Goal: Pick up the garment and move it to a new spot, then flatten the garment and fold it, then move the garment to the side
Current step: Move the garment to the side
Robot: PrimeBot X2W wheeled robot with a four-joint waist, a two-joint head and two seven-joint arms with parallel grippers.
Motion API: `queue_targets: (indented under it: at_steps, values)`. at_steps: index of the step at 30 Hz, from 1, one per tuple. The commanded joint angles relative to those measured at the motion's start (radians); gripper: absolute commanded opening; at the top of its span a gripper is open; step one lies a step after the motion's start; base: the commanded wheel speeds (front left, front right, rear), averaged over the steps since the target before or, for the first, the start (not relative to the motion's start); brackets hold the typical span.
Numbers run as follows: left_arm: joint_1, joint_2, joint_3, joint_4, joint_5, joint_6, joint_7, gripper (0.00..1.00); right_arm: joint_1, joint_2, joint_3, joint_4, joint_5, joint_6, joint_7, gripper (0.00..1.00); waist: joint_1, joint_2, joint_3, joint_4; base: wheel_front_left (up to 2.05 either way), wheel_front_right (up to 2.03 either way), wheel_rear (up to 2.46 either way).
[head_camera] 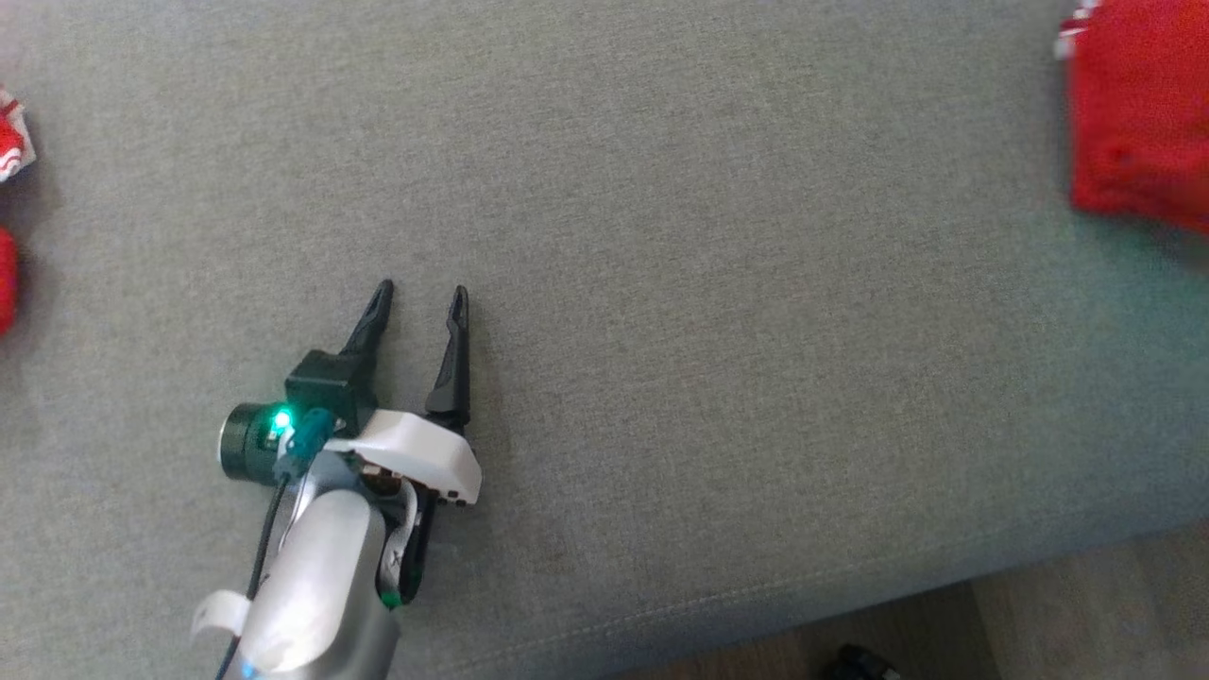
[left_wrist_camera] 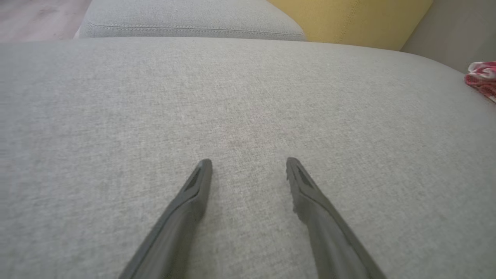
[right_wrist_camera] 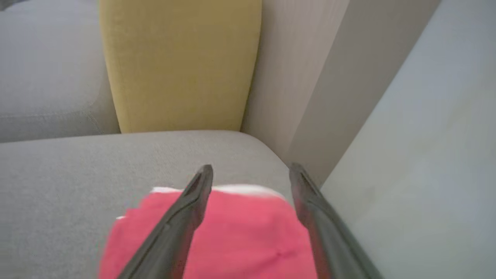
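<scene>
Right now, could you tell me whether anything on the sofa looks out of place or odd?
Nothing stands out. The red garment lies near the right end of the cushion, under the open right gripper. The left gripper hangs open over bare cushion. More red cloth sits at the left edge.

I see my left gripper at bottom centre, fingers spread wide over the grey cushion. Yellow cushion upper right. Red-and-white cloth at right edge, well apart.
</scene>
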Motion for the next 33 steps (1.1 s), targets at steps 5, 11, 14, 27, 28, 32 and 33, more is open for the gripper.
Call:
queue_targets:
  at_steps: [5,11,14,27,28,32,33]
  values:
    - [0.016,0.014,0.057,-0.016,-0.003,0.012,-0.005,1.0,-0.006,0.056,0.02,-0.144,0.012,-0.001,-0.011,1.0,0.0,0.0,-0.016,0.011,0.0,0.0,0.0]
    - [0.035,0.014,0.079,-0.029,-0.01,0.031,-0.005,1.0,0.059,0.167,0.123,-0.291,0.119,-0.001,-0.011,1.0,0.0,0.0,-0.053,0.039,0.0,0.0,0.0]
    - [0.044,0.014,0.084,-0.033,-0.013,0.038,-0.005,1.0,0.11,0.202,0.2,-0.359,0.186,-0.001,-0.011,1.0,0.0,0.0,-0.071,0.062,0.0,0.0,0.0]
    - [0.091,0.014,0.104,-0.036,-0.043,0.074,-0.005,1.0,0.34,0.28,0.406,-0.495,0.349,-0.001,-0.011,1.0,0.0,0.0,-0.155,0.169,0.0,0.0,0.0]
    - [0.094,0.014,0.107,-0.037,-0.044,0.076,-0.005,1.0,0.355,0.283,0.415,-0.491,0.354,-0.001,-0.011,1.0,0.0,0.0,-0.16,0.175,0.0,0.0,0.0]
    - [0.101,0.014,0.122,-0.044,-0.049,0.082,-0.005,1.0,0.41,0.295,0.436,-0.488,0.362,-0.001,-0.011,1.0,0.0,0.0,-0.173,0.199,0.0,0.0,0.0]
    - [0.103,0.014,0.127,-0.046,-0.05,0.084,-0.005,1.0,0.425,0.298,0.44,-0.488,0.369,-0.001,-0.011,1.0,0.0,0.0,-0.177,0.203,0.0,0.0,0.0]
